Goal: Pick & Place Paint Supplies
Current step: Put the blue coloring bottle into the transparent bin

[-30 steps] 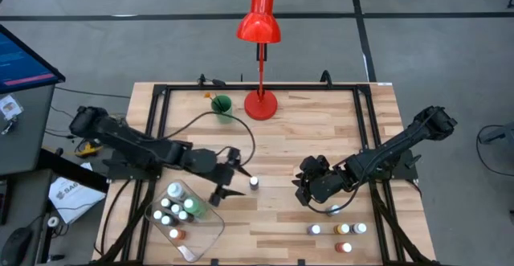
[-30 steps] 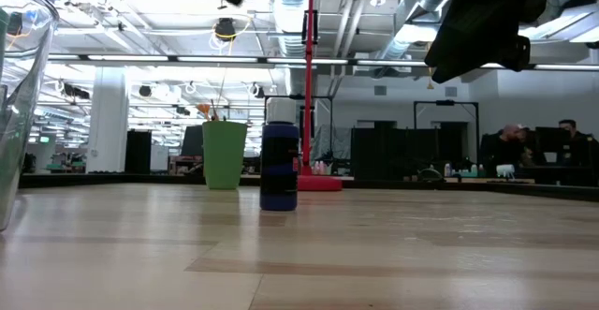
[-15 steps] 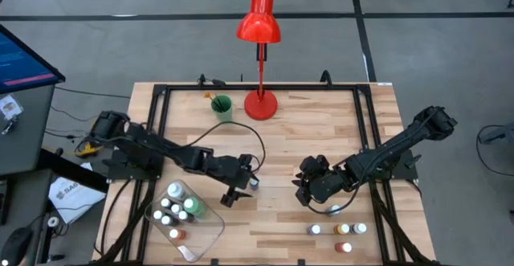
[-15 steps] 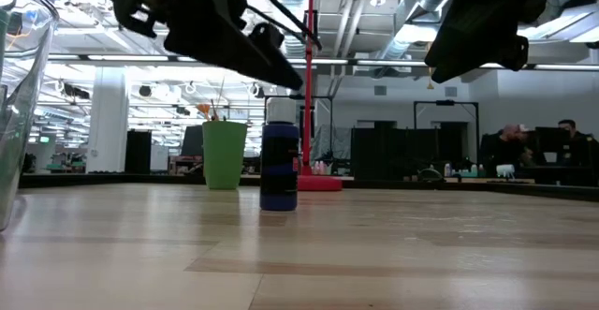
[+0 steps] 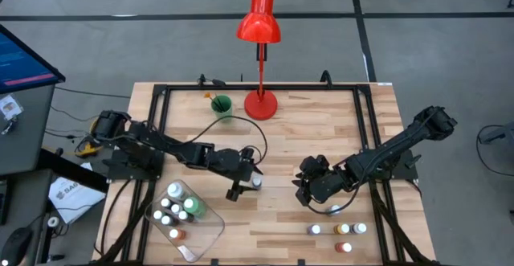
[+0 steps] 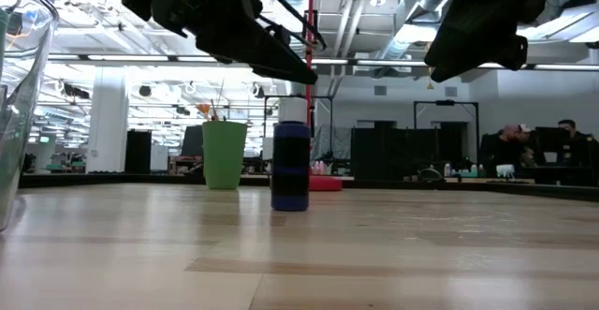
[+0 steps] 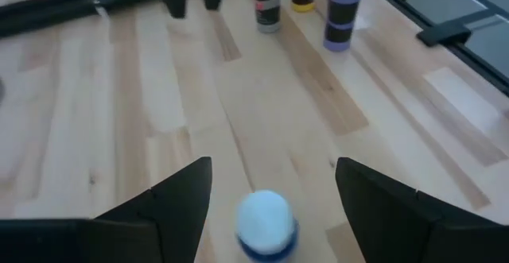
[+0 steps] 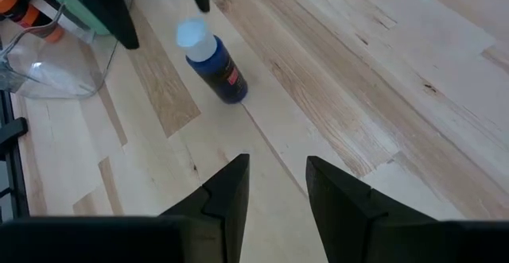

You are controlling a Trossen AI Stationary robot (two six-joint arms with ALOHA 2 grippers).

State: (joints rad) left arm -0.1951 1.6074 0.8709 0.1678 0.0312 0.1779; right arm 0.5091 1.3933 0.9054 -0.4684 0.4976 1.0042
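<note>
Two dark grippers work above the light wooden slatted table. The left gripper, fingers spread wide, now straddles the small blue paint bottle with a white cap, which stands upright near the table's centre. A second ago this gripper hung farther toward 9 o'clock, beside the tray; in the low view the bottle has also shifted slightly to the right. In the left wrist view the white cap sits between the two finger pads, touching neither.

The right gripper, at 3 o'clock of the bottle and well apart from it, has not moved; its fingers stand partly apart and hold nothing.

At 7 o'clock of the left gripper lies a clear plastic tray holding several white-capped bottles. At 4 o'clock, near the table's front edge, stands a short row of small bottles. At 11 o'clock a green cup stands beside the round base of a red desk lamp.

Beyond the table the low view shows an open office hall with ceiling pipes and seated people at the far right.
</note>
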